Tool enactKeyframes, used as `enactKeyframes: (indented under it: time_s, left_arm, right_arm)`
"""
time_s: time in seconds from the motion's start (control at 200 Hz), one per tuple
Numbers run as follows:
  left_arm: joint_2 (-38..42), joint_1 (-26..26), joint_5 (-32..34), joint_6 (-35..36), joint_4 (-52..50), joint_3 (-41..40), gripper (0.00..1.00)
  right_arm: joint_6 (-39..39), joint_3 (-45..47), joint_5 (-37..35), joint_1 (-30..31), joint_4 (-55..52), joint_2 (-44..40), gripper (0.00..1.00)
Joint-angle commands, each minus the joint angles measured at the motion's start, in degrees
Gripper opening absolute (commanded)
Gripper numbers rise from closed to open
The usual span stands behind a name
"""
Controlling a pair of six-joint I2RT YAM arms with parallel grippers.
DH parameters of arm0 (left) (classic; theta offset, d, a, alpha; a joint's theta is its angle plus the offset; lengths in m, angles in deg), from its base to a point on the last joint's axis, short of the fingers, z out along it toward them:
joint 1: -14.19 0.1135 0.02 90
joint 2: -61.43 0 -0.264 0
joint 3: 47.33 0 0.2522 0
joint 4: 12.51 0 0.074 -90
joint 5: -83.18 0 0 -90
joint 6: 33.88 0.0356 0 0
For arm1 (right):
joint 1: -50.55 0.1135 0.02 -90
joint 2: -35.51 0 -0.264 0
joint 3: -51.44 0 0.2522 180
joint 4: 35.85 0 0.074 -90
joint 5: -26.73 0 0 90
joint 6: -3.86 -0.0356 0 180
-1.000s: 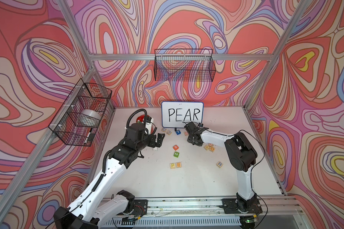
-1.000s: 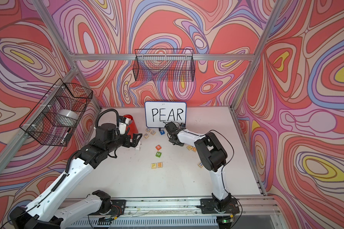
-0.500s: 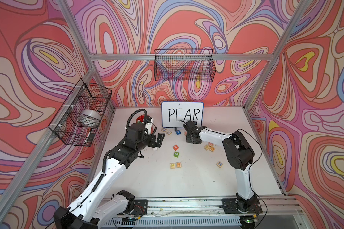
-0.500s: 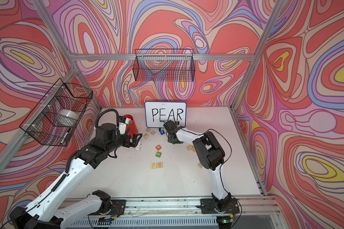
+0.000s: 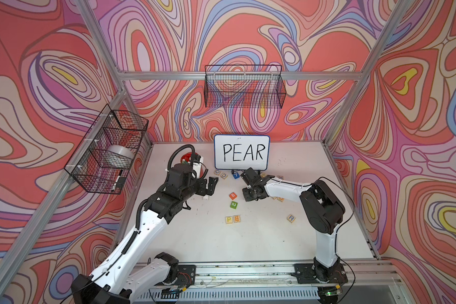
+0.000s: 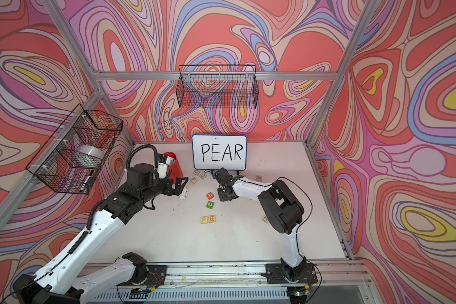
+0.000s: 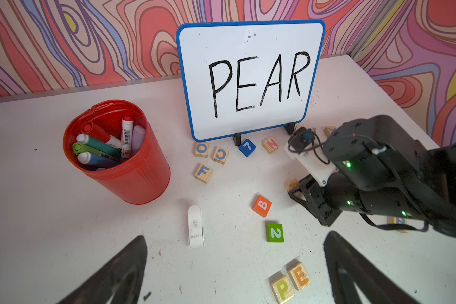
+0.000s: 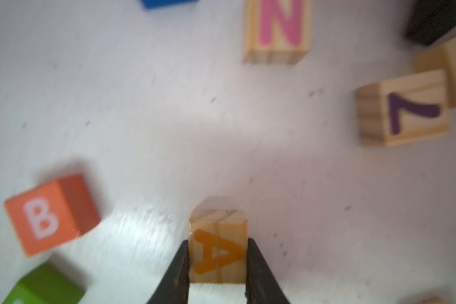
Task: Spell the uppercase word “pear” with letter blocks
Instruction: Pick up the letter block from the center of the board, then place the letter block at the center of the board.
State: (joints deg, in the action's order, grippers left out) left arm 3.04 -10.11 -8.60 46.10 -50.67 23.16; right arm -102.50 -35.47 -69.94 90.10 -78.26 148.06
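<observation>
Right end effector (image 8: 217,243) is clamping the A block (image 8: 217,255) | you should be moving it low across the table to the right of the E block, steering clear of the B cube (image 8: 50,213) beside it.

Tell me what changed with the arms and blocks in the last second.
The right pincer closed on the A block, which is now clamped in it; it also moved toward the front left and turned. The block is still down at table height. Unchanged: the left pincer still hovers open, the P block and E block lie side by side, and the R block sits apart.
</observation>
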Motion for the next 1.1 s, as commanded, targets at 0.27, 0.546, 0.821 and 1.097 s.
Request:
enactKeyframes:
  time_s: [0.27, 0.546, 0.821, 1.097]
  left_arm:
    - [0.78, -0.14, 0.55, 0.79, -0.71, 1.37, 1.0]
    - [1.35, -0.09, 0.31, 0.71, -0.65, 1.28, 1.0]
    - [1.28, -0.12, 0.26, 0.62, -0.65, 1.37, 1.0]
    - [1.26, -0.13, 0.42, 0.71, -0.72, 1.37, 1.0]
  right_arm:
    - [4.44, 6.71, 2.51, 11.96, -9.2, -6.71, 0.32]
    - [2.92, 10.17, 1.15, 12.66, -8.89, -8.82, 0.42]
    - [-1.79, 12.2, -1.8, 12.66, -8.76, -10.69, 0.5]
    - [-8.43, 13.93, -6.04, 12.66, -7.49, -12.91, 0.49]
